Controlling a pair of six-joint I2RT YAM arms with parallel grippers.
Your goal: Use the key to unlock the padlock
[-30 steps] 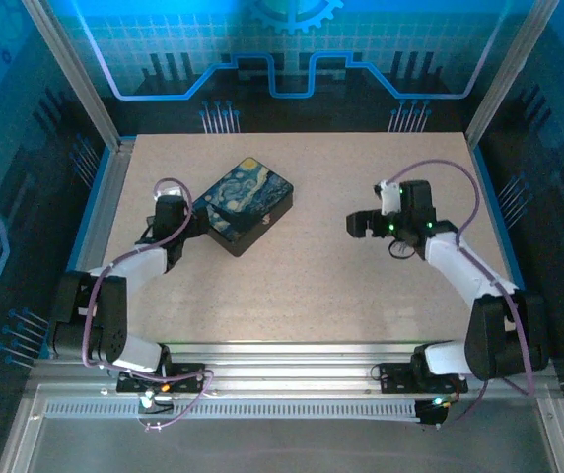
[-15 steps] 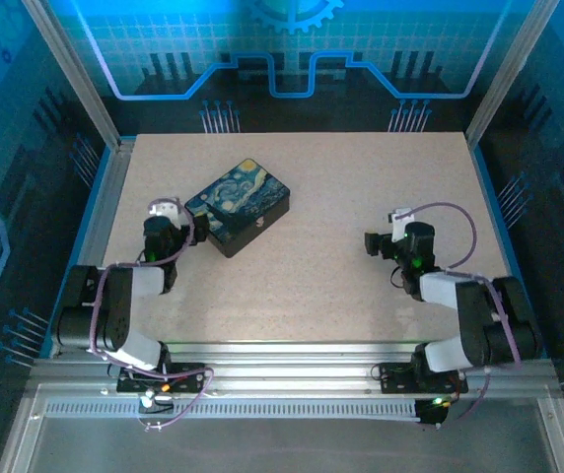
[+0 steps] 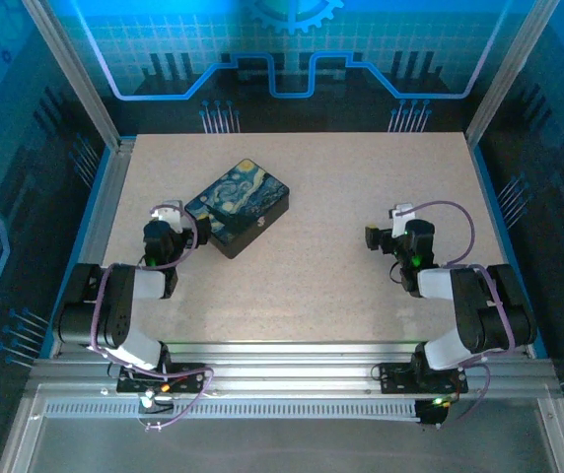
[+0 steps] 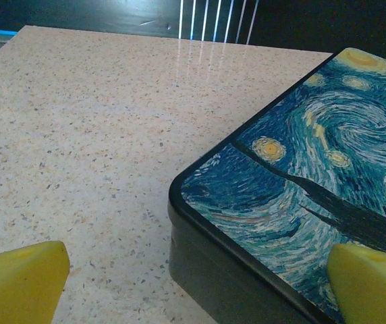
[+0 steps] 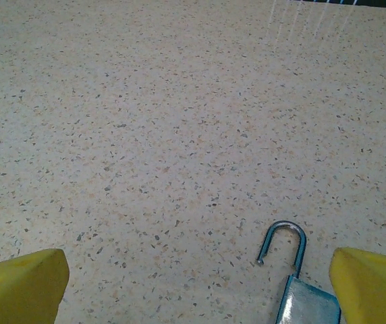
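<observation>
The left pincer [image 4: 194,282] stands wide open, its yellow fingertips [image 4: 21,280] at the two lower corners of the left wrist view. A rounded corner of the black box [image 4: 301,175] with the swirled blue-and-yellow lid juts in between them. That corner sits nearer the fingertip on the picture's right, which overlaps the lid's edge; whether it touches cannot be told. To the left of the box's dark side wall the speckled desk [image 5: 146,121] runs bare to its far edge. From above, the box lies askew on the left half of the desk, well in from the far edge and from the metal rail [image 3: 105,197] along the left side, with the left arm folded close beside its near-left corner. The right pincer [image 5: 193,280] is likewise spread wide and grips nothing. The padlock [image 5: 304,300] lies flat on the desk between its fingertips, close to the one on the picture's right but apart from it. The shackle [image 5: 287,224] is sprung, one end free of the silvery-blue body and arching away from the wrist. Ahead of the shackle and to its left the desk is open. From above, a broad bare stretch of desk separates the two arms.
</observation>
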